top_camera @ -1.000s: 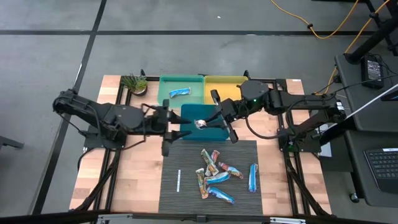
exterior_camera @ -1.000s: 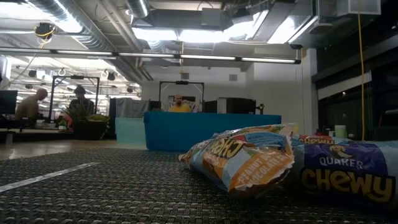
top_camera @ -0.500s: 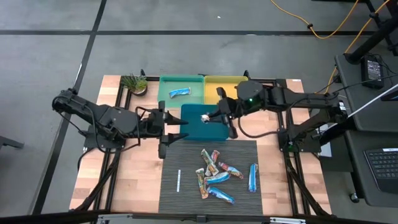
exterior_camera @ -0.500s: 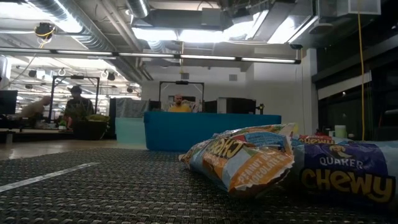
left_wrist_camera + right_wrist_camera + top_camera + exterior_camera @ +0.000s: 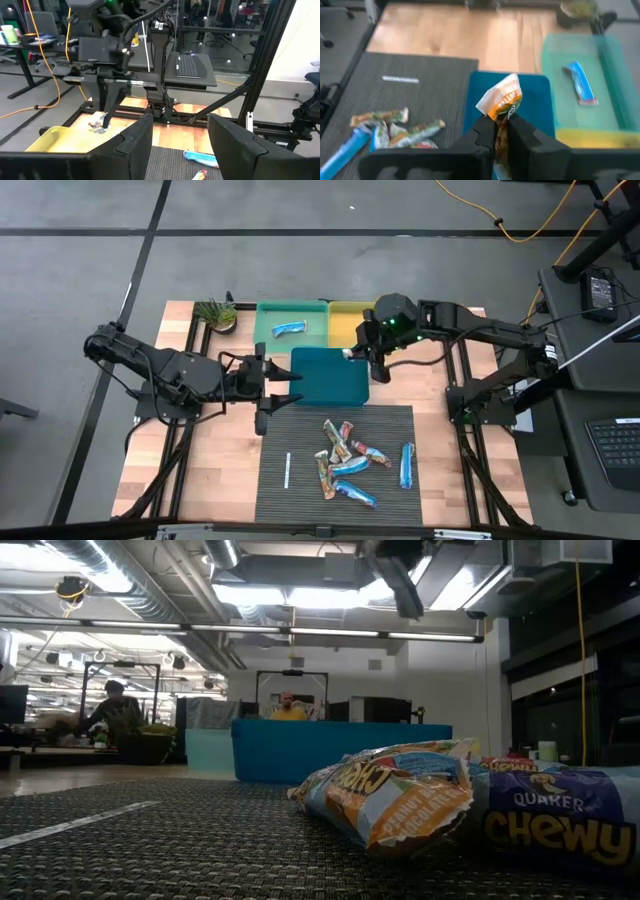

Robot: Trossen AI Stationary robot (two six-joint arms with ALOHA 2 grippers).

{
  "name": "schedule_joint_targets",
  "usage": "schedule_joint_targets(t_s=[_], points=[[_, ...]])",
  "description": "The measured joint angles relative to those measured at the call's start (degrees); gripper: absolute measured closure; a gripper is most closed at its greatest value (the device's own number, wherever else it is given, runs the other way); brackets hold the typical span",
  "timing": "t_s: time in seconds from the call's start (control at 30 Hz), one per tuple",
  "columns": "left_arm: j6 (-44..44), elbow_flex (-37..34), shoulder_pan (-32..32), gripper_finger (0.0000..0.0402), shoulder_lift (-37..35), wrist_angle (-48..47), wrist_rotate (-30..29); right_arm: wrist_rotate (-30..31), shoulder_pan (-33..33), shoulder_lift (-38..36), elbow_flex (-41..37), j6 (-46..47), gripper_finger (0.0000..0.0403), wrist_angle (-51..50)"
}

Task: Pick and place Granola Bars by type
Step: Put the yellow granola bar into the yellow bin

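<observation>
On the dark mat (image 5: 300, 480) at the surface's near edge lies the pile of loose granola bars (image 5: 345, 462), with one blue bar (image 5: 406, 465) toward the right edge. They look light, soft and crinkly, with slick wrappers; a pinch across the middle or a crimped end should hold best. Behind the mat, the left gripper (image 5: 283, 378) waits open-jawed at the teal tray's (image 5: 325, 380) left edge. Farther back, the right gripper (image 5: 501, 131) pinches a tan-orange bar (image 5: 502, 97) by one end, between the teal and yellow trays (image 5: 345, 320). A blue bar (image 5: 288, 329) lies in the green tray (image 5: 265, 330).
</observation>
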Motion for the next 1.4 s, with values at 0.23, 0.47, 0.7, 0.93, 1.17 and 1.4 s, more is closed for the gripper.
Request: schedule_joint_targets(t_s=[0.23, 0.47, 0.7, 0.93, 1.17, 1.4], points=[[0.0, 0.0, 0.0, 0.0223, 0.0, 0.0, -0.1, 0.0, -5.5, -0.5, 0.0, -2.5, 0.0369, -5.9], [-1.0, 0.0, 0.0, 0.0222, 0.0, 0.0, -1.1, 0.0, -13.7, -0.5, 0.0, -6.7, 0.0369, -10.0], [-1.5, 0.0, 0.0, 0.0226, 0.2, 0.2, -1.5, -0.1, -20.9, -0.5, 0.0, -8.8, 0.0373, -10.4], [-1.8, 0.0, 0.2, 0.0224, 1.0, 0.2, -1.5, 0.0, -25.7, -0.2, 0.0, -11.8, 0.0368, -10.5], [-2.2, 0.0, 1.4, 0.0228, 1.3, 0.3, -1.2, 0.0, -30.7, 3.1, 0.0, -13.5, 0.0376, -9.8], [-2.4, 0.0, 1.7, 0.0227, 1.4, 0.2, -1.1, 1.2, -33.5, 8.7, 0.0, -15.3, 0.0362, -8.6]])
